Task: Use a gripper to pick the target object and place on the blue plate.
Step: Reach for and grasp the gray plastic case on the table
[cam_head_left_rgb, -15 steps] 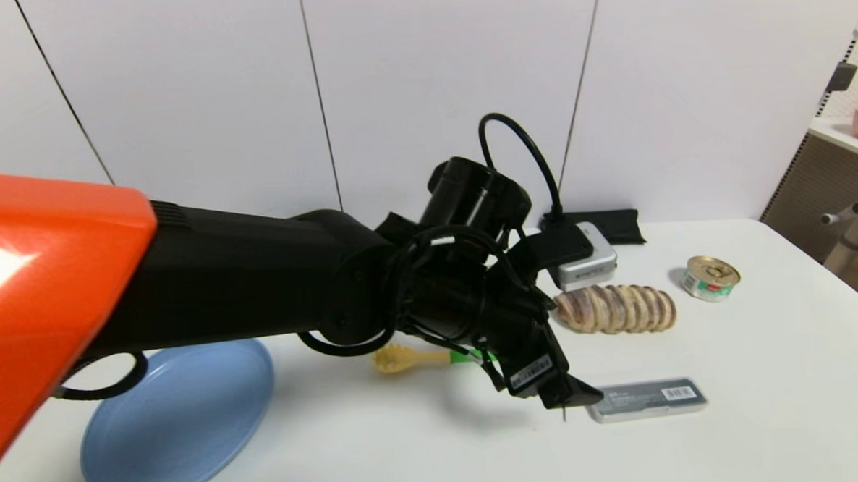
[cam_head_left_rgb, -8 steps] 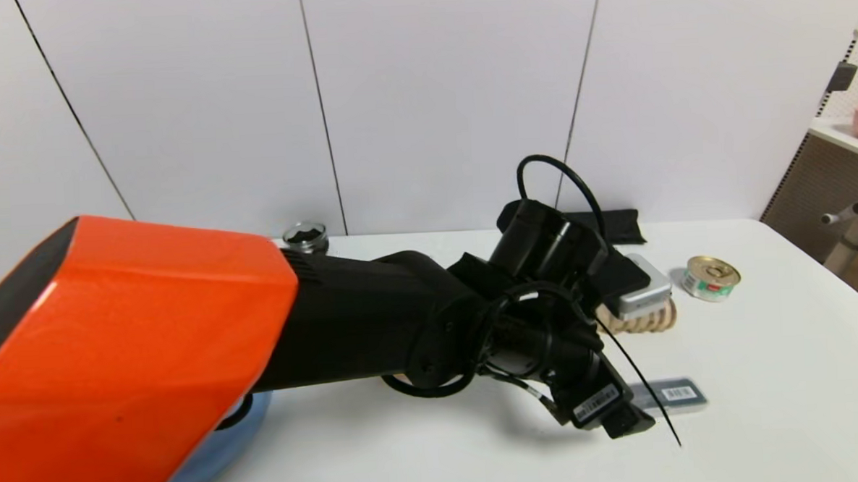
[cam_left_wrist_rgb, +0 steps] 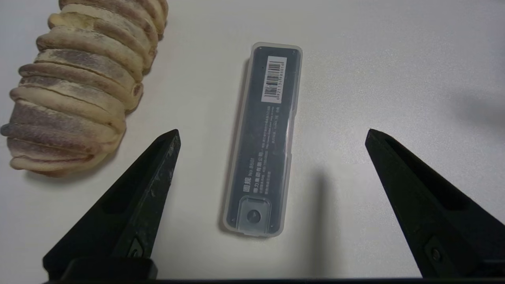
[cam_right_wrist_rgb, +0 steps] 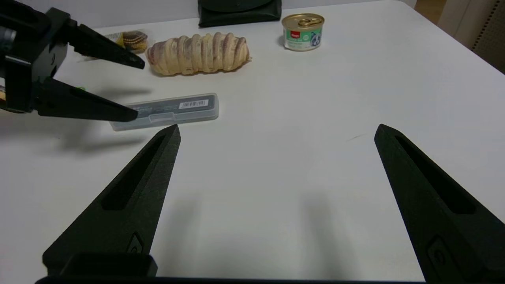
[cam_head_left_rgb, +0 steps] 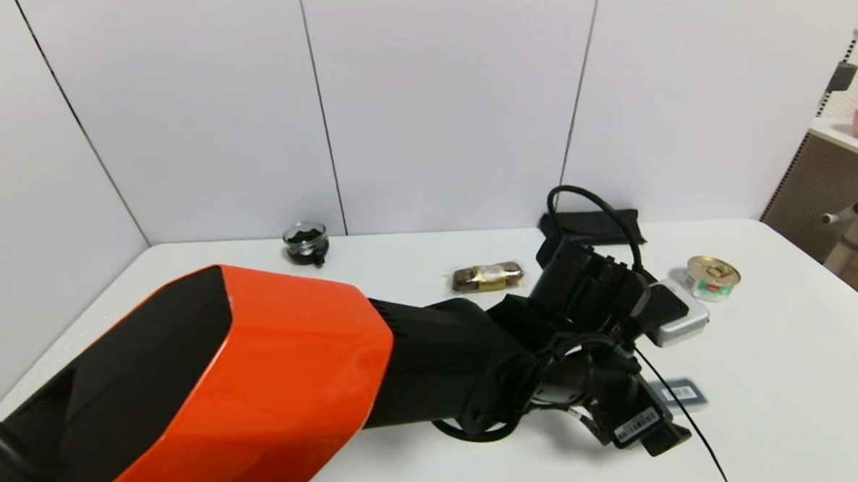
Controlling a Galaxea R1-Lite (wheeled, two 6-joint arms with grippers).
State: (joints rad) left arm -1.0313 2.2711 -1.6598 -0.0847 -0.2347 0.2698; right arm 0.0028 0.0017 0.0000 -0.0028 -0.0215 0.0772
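The left tool (cam_left_wrist_rgb: 272,132) hangs over the white counter (cam_head_left_rgb: 782,370) with its two fingers spread wide apart. Between them, not touched by either, lies the grey translucent case (cam_left_wrist_rgb: 262,138) flat on the counter, its white barcode label at the end far from the tool. The left wrist view shows this clearly. In the head view the black arm with the orange shell covers most of the case (cam_head_left_rgb: 685,393), and only its labelled end comes out beside the tool (cam_head_left_rgb: 662,441).

The ridged bread roll (cam_left_wrist_rgb: 79,83) sits just beside one finger; in the head view the arm hides it. The right wrist view gives the side look: the left tool (cam_right_wrist_rgb: 132,88) is slightly above the case (cam_right_wrist_rgb: 165,111), the roll (cam_right_wrist_rgb: 199,53) behind it, then a small tin can (cam_right_wrist_rgb: 303,31) and a black pouch (cam_right_wrist_rgb: 238,12) further off.

The right tool (cam_right_wrist_rgb: 276,132) waits near the counter, well apart from the case, its fingers also spread wide and holding nothing.

The blue plate is not visible in any view.
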